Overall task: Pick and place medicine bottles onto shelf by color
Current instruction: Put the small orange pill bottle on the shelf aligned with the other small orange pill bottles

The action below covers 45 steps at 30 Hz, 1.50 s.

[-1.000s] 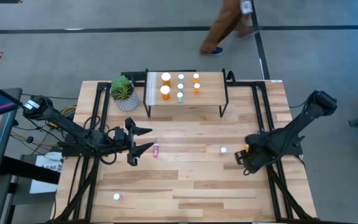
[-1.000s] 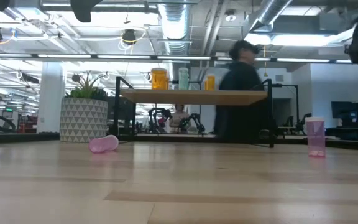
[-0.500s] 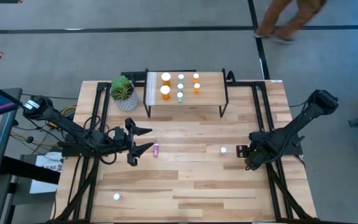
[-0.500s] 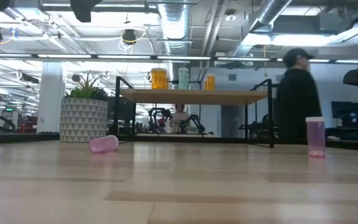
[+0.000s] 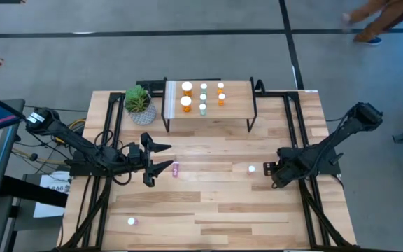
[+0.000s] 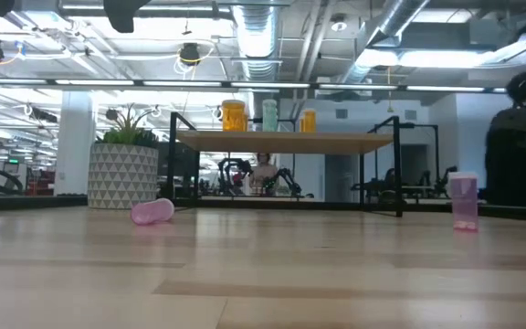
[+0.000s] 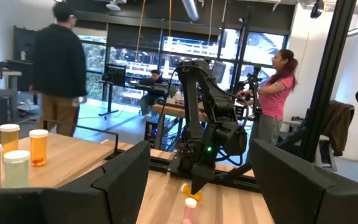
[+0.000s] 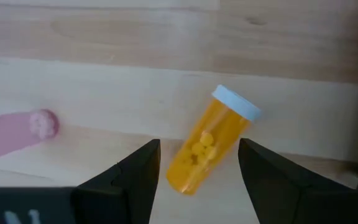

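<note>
No legible text, label, brand, number or sign anywhere. Bottles (image 5: 186, 96) show no readable print; paper sheet (image 5: 53, 186) by counter (image 5: 208, 210) too small to read.

Seven white-capped medicine bottles (image 5: 203, 97), orange and teal, stand upright on the wooden shelf (image 5: 235, 105). Pink bottles (image 5: 175, 169) and one orange bottle (image 8: 211, 142) lie scattered on the tabletop.

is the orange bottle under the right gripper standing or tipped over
Tipped over. In the right wrist view the orange bottle lies on its side on the table, white cap pointing sideways.
</note>
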Motion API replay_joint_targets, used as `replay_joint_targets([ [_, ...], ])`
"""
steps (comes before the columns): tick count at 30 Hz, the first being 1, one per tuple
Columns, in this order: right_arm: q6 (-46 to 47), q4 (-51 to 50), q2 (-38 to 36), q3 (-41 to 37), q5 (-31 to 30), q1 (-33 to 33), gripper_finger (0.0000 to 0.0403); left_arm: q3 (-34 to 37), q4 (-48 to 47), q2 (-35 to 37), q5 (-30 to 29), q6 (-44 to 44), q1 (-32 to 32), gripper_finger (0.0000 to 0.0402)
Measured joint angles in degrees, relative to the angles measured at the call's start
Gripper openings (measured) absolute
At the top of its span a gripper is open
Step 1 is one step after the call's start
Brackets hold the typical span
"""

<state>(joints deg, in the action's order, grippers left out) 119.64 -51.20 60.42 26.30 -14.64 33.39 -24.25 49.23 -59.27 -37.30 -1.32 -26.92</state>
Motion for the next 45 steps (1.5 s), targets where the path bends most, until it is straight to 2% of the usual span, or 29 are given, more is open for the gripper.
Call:
replay_joint_targets([
  [13,-3.7,3.2,8.4,0.1,5.9,-0.6,0.0171,0.0,0.0,0.0,0.0,-0.3,0.0,0.0263],
  [23,-9.0,4.3,6.6,2.6,6.4,-0.4,0.0121,0.0,0.0,0.0,0.0,-0.2,0.0,0.0263],
  [32,-12.6,3.5,1.5,6.9,-4.9,2.0,0.0122,0.0,0.0,0.0,0.6,-0.8,0.0,0.0263],
  [41,-31.4,7.9,3.1,10.9,-17.8,3.0,0.0122,-2.3,-1.3,-2.0,3.2,-1.5,0.1,0.0264],
  [45,-41.6,14.5,4.2,11.6,-21.1,1.9,0.0122,-8.5,-10.4,-4.4,7.2,-1.3,2.0,0.0269],
])
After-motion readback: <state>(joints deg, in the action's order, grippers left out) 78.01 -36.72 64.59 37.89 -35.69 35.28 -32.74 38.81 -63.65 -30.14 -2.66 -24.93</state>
